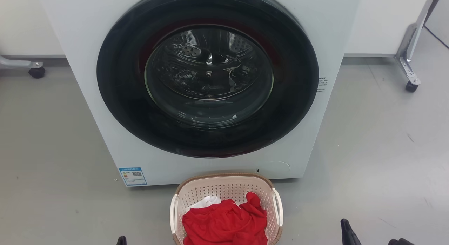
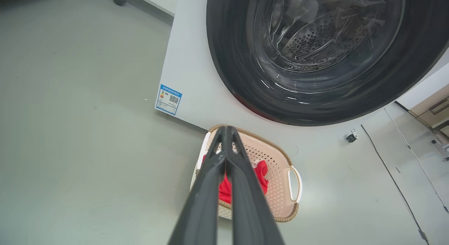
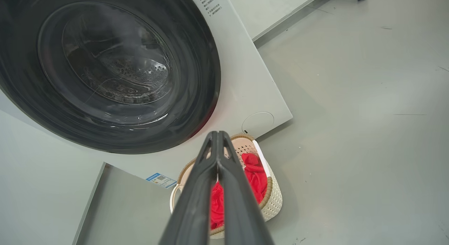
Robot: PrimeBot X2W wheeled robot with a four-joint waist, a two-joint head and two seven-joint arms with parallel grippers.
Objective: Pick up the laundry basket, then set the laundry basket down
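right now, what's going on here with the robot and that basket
The robot has not taken hold of anything yet. The laundry basket sits on the grey floor right in front of the washing machine, whose round door is closed. A red garment and a bit of white cloth lie in the basket. The left gripper and the right gripper are both shut and empty, one to either side of the basket, neither touching it.
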